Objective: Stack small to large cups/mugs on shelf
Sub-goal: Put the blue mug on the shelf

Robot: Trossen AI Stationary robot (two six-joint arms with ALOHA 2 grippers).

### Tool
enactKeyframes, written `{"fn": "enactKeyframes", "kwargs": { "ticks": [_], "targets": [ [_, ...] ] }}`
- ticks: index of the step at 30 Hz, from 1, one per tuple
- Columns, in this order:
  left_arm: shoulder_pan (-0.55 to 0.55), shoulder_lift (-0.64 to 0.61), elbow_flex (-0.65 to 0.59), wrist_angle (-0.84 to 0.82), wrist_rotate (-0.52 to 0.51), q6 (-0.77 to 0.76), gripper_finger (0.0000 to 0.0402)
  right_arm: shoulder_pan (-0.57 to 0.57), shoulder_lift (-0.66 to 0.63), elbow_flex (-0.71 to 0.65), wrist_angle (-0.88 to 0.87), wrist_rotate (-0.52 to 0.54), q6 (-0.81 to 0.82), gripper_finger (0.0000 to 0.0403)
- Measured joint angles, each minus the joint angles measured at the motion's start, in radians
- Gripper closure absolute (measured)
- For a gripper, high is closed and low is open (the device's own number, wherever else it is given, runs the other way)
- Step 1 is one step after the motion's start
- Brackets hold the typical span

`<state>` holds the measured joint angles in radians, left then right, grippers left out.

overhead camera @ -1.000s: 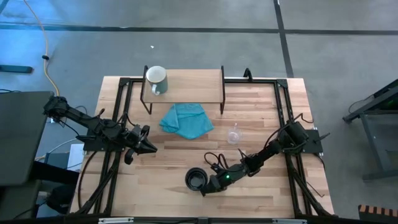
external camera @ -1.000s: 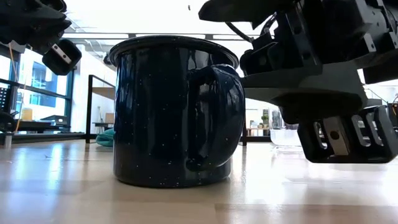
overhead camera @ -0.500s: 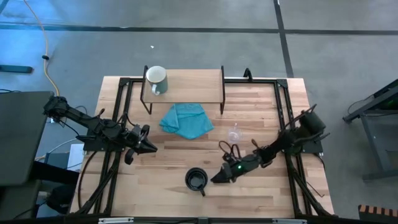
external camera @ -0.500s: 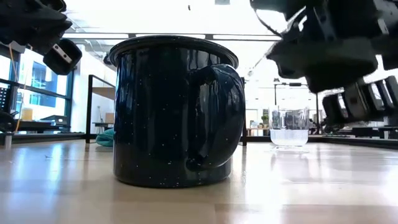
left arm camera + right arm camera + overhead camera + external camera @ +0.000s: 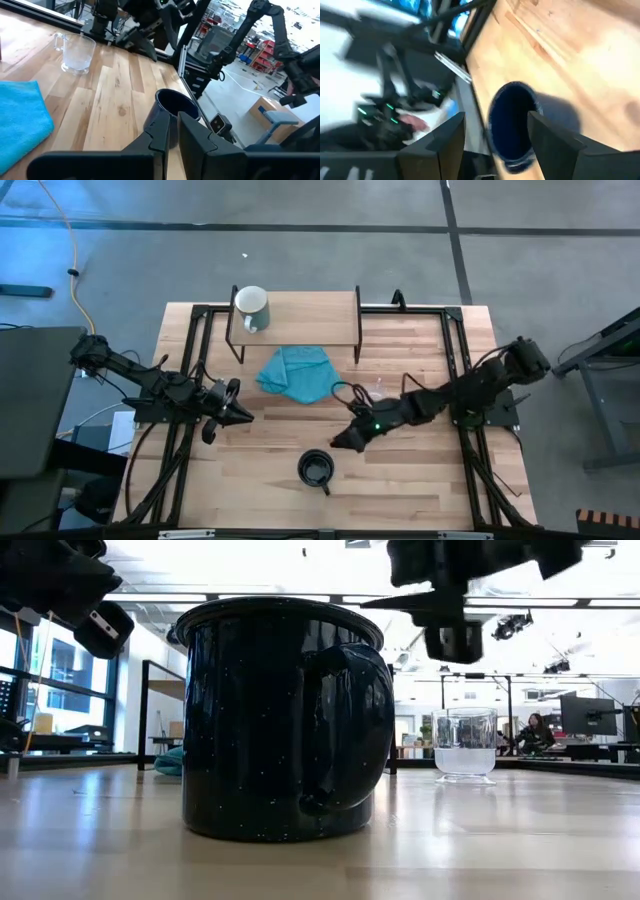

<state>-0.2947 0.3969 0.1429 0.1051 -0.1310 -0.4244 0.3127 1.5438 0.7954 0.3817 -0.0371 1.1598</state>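
Observation:
The black mug [image 5: 317,469] stands upright on the table near its near edge, handle toward the near right. My right gripper [image 5: 340,443] hovers open above the table, just far and right of that mug, which shows between its fingers in the right wrist view [image 5: 512,122]. The clear glass cup [image 5: 465,745] stands on the table farther back on the right. A pale mug [image 5: 251,307] stands on the left end of the shelf [image 5: 310,315]. My left gripper [image 5: 240,416] waits shut above the table's left part, holding nothing.
A blue cloth [image 5: 298,373] lies crumpled on the table in front of the shelf. Black frame rails [image 5: 452,350] run along the table's left and right sides. Bare wood lies between the black mug and the cloth.
My right gripper has risen from about mug height beside the black mug's handle and gone toward the far edge, rolling at the wrist, its fingers staying open. The black mug and the glass cup have stayed in place.

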Motion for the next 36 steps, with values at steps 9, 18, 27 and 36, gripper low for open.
{"fn": "enactKeyframes", "kwargs": {
  "ticks": [9,18,27,36],
  "targets": [
    [0.0,0.0,0.0,0.003,-0.019,-0.014,0.0376,-0.081,0.036,0.202,-0.404,-0.151,-0.427,0.0199],
    [0.0,0.0,0.0,0.006,-0.046,-0.056,0.0376,-0.105,0.141,0.371,-0.587,-0.204,-0.694,0.0199],
    [0.0,0.0,0.0,0.005,-0.046,-0.108,0.0376,-0.117,0.251,0.469,-0.615,-0.248,-0.762,0.0199],
    [0.0,0.0,0.0,0.005,-0.042,-0.131,0.0376,-0.115,0.363,0.577,-0.636,-0.277,-0.817,0.0199]
  ]
}}
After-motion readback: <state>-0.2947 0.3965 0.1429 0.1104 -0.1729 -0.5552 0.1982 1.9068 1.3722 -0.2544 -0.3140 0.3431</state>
